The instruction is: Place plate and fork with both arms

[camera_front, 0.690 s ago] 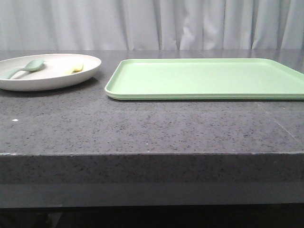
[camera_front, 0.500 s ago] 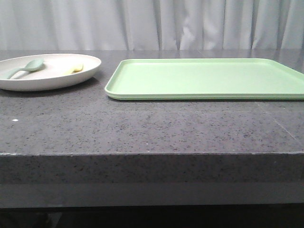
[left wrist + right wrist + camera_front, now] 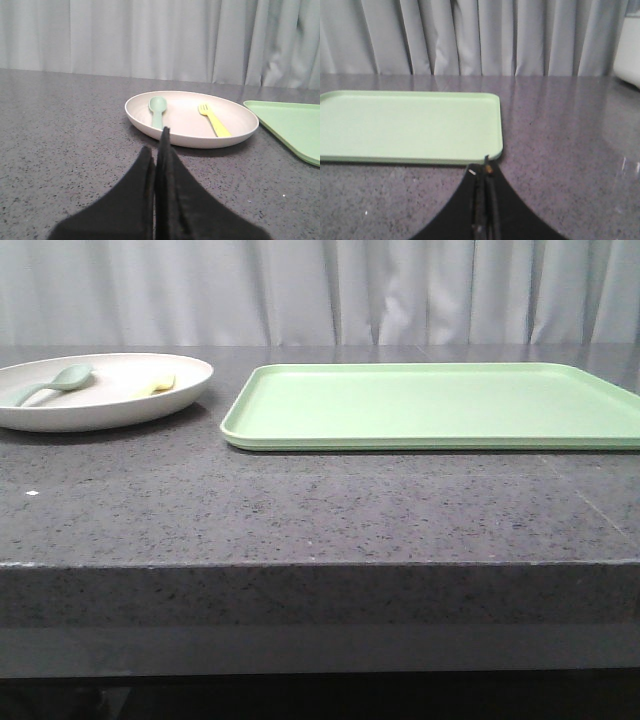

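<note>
The off-white plate [image 3: 100, 390] sits at the table's far left, also seen in the left wrist view as plate [image 3: 235, 132]. On it lies the small yellow fork [image 3: 160, 385], fork [image 3: 214, 120], beside a pale teal spoon [image 3: 55, 382], spoon [image 3: 157, 109]. My left gripper [image 3: 156, 142] is shut and empty, a short way in front of the plate's near rim. My right gripper [image 3: 483, 170] is shut and empty, just off the near right corner of the green tray [image 3: 410, 125]. Neither gripper shows in the front view.
The flat light-green tray [image 3: 430, 405] lies right of the plate on the dark speckled table [image 3: 320, 510]. A grey curtain hangs behind. A pale object [image 3: 627, 55] stands at the far right in the right wrist view.
</note>
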`<state>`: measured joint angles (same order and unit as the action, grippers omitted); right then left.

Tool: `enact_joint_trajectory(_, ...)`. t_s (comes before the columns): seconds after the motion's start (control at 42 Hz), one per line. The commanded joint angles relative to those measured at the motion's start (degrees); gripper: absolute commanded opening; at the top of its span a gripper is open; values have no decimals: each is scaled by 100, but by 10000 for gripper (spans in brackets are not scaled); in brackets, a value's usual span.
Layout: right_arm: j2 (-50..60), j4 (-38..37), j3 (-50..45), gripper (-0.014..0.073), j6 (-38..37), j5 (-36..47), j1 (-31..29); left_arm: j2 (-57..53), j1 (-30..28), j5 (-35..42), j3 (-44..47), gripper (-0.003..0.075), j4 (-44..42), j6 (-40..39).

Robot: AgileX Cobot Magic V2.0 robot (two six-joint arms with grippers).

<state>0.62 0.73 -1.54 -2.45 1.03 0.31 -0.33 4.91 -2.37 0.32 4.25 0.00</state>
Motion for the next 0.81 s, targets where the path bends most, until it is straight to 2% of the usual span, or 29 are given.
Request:
enact_joint_trajectory(0.0, 103, -73, 20, -62, 38, 898, 5, -114, -8, 497, 13, -18, 4, -33)
enact_joint_trajectory(0.262, 103, -73, 20, -62, 38, 1015, 5, -114, -8, 540, 13, -18, 4, -33)
enact_joint_trajectory(0.452, 103, -73, 141, -62, 38, 1409, 5, -114, -8, 674, -191, -18, 4, -33)
enact_joint_trajectory(0.595, 57, -73, 987, -62, 33, 223, 5, -48, -8, 546, -912, -18, 4, -33)
enact_joint_trajectory(0.786, -522, -73, 2329, -62, 33, -1208, 5, 616, -8, -575, -2447, -18, 4, -33)
